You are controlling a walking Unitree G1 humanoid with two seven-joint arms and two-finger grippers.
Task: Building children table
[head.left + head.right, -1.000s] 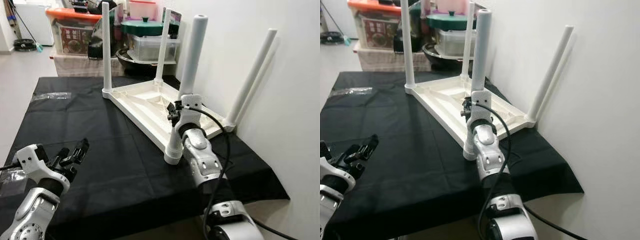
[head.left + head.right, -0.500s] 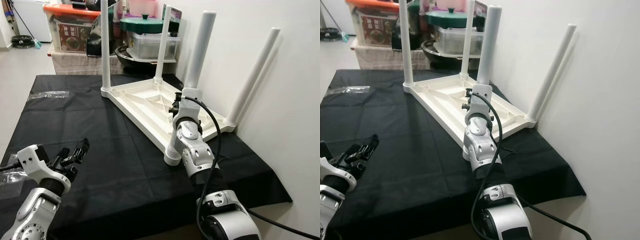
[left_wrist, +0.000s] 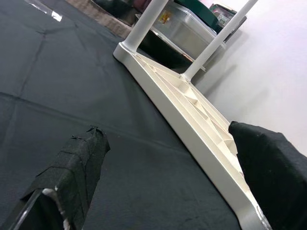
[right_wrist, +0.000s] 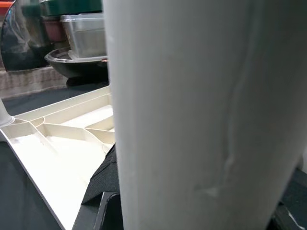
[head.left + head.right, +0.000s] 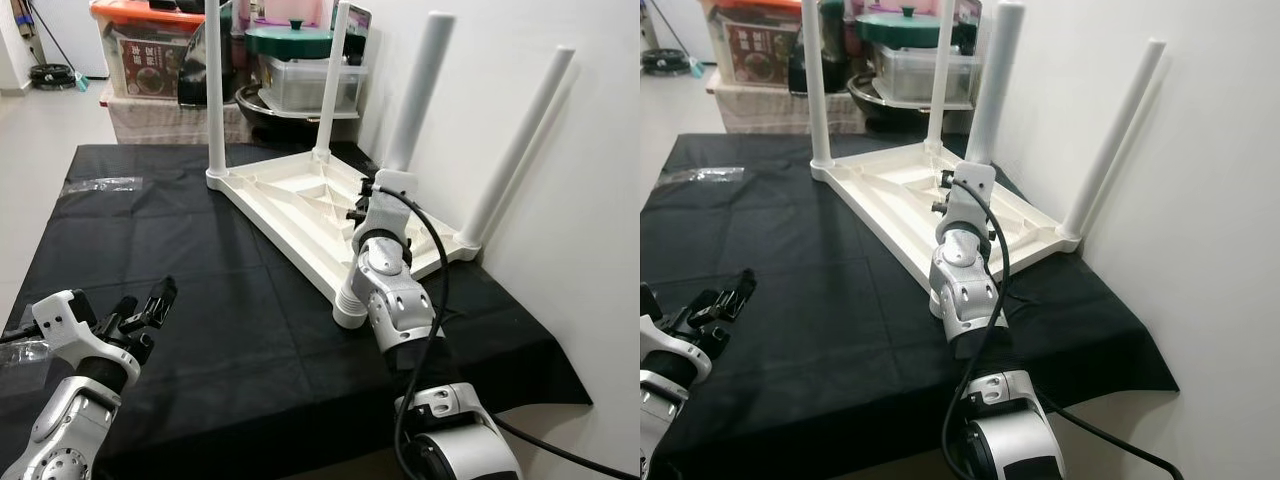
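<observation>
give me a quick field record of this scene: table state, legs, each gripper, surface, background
table: white children's table lying upside down, underside ribs showing
legs: four white legs standing up, the near leg held
right gripper: right gripper closed around the near leg, above its socket
left gripper: left gripper open, hovering over the cloth, holding nothing
surface: black cloth
background: storage boxes and a green-lidded pot behind; white wall on the right

The white plastic children's table lies upside down on the black-draped surface, its ribbed underside facing up. Four white tubular legs stand in its corner sockets, pointing upward; the far-right leg is close beside the wall.
</observation>
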